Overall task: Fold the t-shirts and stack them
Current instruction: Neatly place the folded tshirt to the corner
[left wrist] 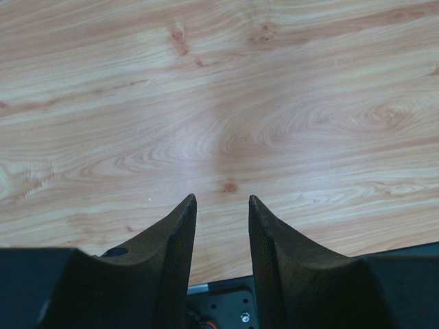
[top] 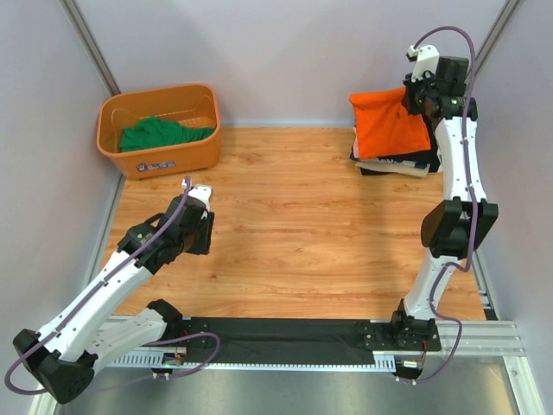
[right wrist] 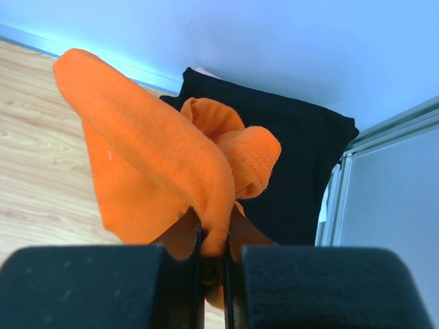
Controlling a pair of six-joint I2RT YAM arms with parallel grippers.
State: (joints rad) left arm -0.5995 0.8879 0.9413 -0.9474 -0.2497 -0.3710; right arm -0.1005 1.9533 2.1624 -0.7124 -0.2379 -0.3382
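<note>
Bright orange t-shirt (top: 386,121) lifted in a bunch at the far right corner of the wooden table (top: 294,225), draped over a stack of folded shirts and pinched at its right edge by the right gripper (top: 413,102). Closer from the right wrist: jaws clenched tight on a thick roll of the orange t-shirt (right wrist: 158,151), a ribbed hem curling out just above the fingers (right wrist: 96,288), loose cloth hanging down on the left over the wood. Right behind it in that view, a folded black t-shirt (right wrist: 302,157) lying flat on top of the stack, close against the foot of the wall (right wrist: 274,41) and beside a metal frame post (right wrist: 384,130). From above, only a thin dark edge of that black t-shirt (top: 393,157) peeping out under the orange, with a pale layer (top: 399,169) beneath it at the bottom of the stack. Well apart, at the far left corner and shown only from above: a green t-shirt (top: 162,134) crumpled inside an orange plastic basket (top: 160,162). Nearer the arms' bases on the left, the left gripper (top: 204,235) well above bare wood. State of it plain only from the left wrist: fingers (left wrist: 180,240) parted by a narrow gap, left gripper (left wrist: 221,199) released and holding nothing, wood grain ahead of it and a strip of black base plate (left wrist: 226,305) at the lower edge
</note>
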